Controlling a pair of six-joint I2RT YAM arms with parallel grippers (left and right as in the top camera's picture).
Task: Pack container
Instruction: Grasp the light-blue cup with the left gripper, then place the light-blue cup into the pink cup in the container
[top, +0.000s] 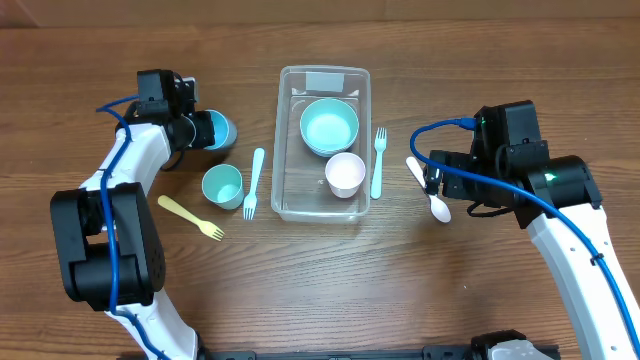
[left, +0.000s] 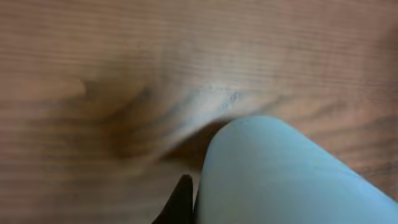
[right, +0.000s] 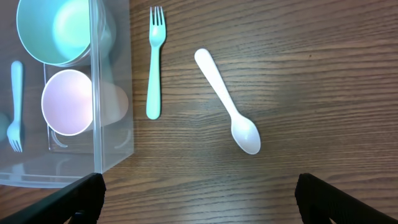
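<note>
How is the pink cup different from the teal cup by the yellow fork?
The pale pink plastic cup sits inside the clear plastic rectangular container; the teal plastic cup stands outside it on the wooden table. The container's cup is pink, the table's cup teal. Both stand upright, mouths up.

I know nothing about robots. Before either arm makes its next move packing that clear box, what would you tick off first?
1. Left end effector shut on the blue cup: ok, closed at the cup's edge.
2. Firmness of that grip: cannot tell, the left wrist view is blurred.
3. Right end effector ready to pick: ok, fingers wide apart and holding nothing.
4. White spoon free to grab: ok, it lies alone, apart from the teal fork.
5. Room in the container: ok, bare floor beside the pink cup and teal bowl.
6. Everything packed: not ok, the teal cup and yellow fork lie outside.
</note>
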